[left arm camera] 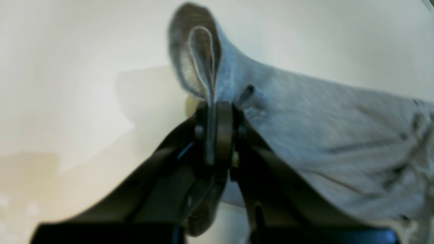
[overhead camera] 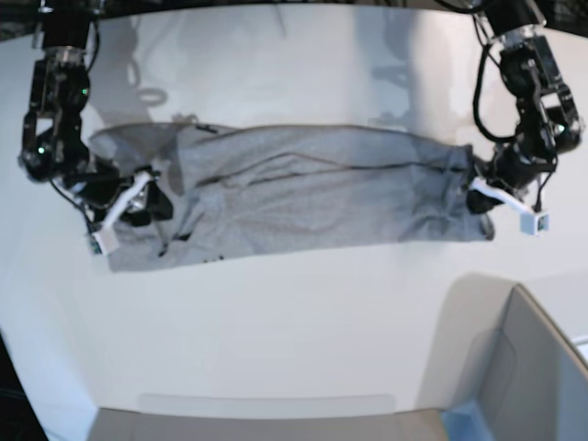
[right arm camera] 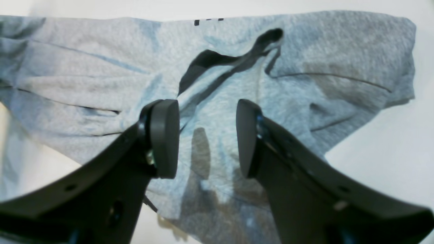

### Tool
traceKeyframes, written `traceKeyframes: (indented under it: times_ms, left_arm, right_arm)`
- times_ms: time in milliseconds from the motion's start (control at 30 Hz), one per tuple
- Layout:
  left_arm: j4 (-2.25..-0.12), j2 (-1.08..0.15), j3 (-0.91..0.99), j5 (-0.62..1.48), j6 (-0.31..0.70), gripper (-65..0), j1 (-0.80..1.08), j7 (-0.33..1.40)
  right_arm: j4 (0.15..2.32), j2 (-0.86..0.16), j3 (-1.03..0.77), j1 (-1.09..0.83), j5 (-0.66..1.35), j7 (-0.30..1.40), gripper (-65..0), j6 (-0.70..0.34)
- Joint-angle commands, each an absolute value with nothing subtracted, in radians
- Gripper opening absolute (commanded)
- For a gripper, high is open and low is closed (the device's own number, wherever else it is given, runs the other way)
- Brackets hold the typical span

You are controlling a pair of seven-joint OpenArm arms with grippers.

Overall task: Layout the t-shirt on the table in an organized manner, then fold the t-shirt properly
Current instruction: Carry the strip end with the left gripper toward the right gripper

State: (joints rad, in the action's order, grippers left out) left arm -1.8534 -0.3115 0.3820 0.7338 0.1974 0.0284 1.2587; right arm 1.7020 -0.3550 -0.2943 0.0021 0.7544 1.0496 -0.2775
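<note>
The light grey t-shirt [overhead camera: 303,188] lies stretched in a long, wrinkled band across the white table [overhead camera: 303,312]. On the right of the base view, my left gripper [overhead camera: 478,191] is shut on the shirt's end. The left wrist view shows a fold of the t-shirt [left arm camera: 322,135] pinched between the closed fingers of the left gripper [left arm camera: 213,112]. At the shirt's other end, my right gripper [overhead camera: 154,204] is open. In the right wrist view, the right gripper [right arm camera: 206,108] hovers just over the creased t-shirt [right arm camera: 101,67], and its pads [right arm camera: 164,135] hold nothing. Bits of black lettering [right arm camera: 208,21] show at the cloth's far edge.
A grey box-like bin [overhead camera: 533,367] stands at the front right corner, beside the table's curved edge. Bare white tabletop [overhead camera: 276,92] stretches behind the shirt and in front of it.
</note>
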Motion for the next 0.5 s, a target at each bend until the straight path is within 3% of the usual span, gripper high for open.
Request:
traceKeyframes:
  times_ms: [0,167,467]
  left_arm:
    - [-1.893,-0.298,0.384,0.748,0.199,-65.0,-0.005,1.254]
    - [-1.946,-0.185,0.383,0.75,0.199,-65.0,-0.053,1.363]
    - [-1.946,-0.047,0.193,0.75,0.199,-65.0,-0.099,1.369]
  right_arm:
    - [1.722,-0.369,-0.302,0.021,0.766,1.027,-37.6,-0.283]
    - [1.722,-0.369,-0.302,0.016,0.766,1.027,-37.6,-0.283]
    - [1.722,-0.369,-0.302,0.013,0.766,1.029,-37.6,-0.283]
